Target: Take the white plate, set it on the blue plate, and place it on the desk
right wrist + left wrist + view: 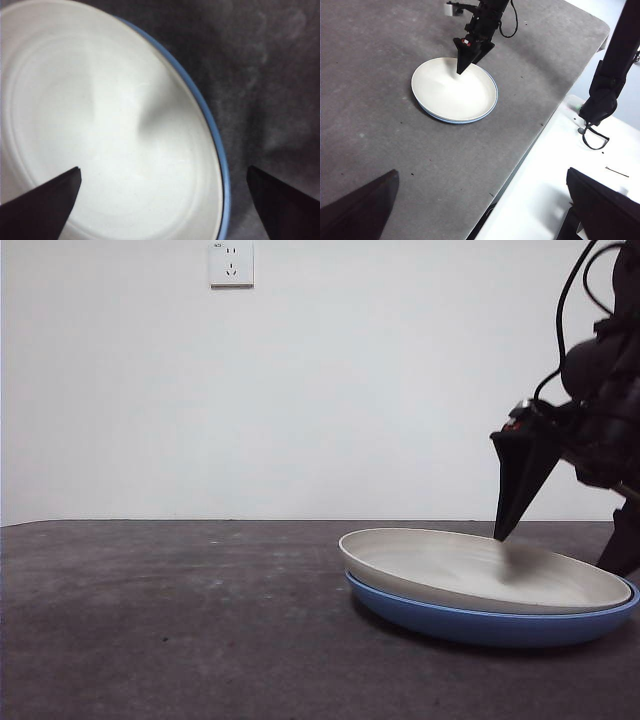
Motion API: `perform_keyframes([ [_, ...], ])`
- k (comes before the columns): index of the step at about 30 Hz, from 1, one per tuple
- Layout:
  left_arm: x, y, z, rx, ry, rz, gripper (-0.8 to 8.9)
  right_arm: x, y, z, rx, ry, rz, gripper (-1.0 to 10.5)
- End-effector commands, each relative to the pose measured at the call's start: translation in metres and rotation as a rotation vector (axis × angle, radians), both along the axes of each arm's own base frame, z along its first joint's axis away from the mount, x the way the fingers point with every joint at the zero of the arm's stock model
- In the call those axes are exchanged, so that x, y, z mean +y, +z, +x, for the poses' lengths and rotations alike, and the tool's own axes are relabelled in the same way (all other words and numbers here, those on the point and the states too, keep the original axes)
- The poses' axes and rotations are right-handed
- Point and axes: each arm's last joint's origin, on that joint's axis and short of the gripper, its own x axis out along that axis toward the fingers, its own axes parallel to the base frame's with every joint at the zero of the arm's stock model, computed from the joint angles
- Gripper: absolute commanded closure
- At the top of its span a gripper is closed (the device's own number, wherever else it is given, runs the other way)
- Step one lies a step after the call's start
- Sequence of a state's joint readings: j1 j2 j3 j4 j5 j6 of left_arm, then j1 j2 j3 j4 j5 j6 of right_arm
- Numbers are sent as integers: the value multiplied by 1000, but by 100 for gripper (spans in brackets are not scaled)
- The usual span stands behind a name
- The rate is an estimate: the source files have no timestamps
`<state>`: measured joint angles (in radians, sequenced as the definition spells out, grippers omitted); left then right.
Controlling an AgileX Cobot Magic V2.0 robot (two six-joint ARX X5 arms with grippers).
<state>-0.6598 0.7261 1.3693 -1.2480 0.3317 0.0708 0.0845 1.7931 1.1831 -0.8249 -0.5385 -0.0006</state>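
Two stacked plates (487, 585), desk (170, 620) apparently open.

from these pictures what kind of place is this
Probably a robot test bench in a lab, not a kitchen: a bare grey desk holding only a white plate stacked on a blue plate, a blank white wall with one socket, and cabled robot arms.
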Motion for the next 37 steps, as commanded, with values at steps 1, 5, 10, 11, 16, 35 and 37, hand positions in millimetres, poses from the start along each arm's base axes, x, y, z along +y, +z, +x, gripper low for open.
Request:
perform_keyframes([
  [1, -1, 3, 0, -25, -17, 1, 187, 1, -6, 5, 6, 15, 18, 305],
  [5, -1, 3, 0, -25, -17, 1, 187, 1, -8, 6, 8, 14, 16, 461],
  [10, -1, 3, 0, -25, -17, 1, 187, -1, -15, 7, 45, 2, -14, 611],
  [11, -1, 3, 0, -24, -17, 1, 187, -1, -17, 7, 53, 1, -22, 654],
  [16, -1, 3, 0, -25, -17, 1, 187, -2, -21, 7, 68, -1, -39, 945],
  [35, -1, 3, 0, -27, -17, -1, 187, -9, 47, 1, -37, -50, -12, 943],
  [37, -1, 3, 0, -29, -17, -2, 187, -3, 56, 1, -35, -43, -7, 943],
])
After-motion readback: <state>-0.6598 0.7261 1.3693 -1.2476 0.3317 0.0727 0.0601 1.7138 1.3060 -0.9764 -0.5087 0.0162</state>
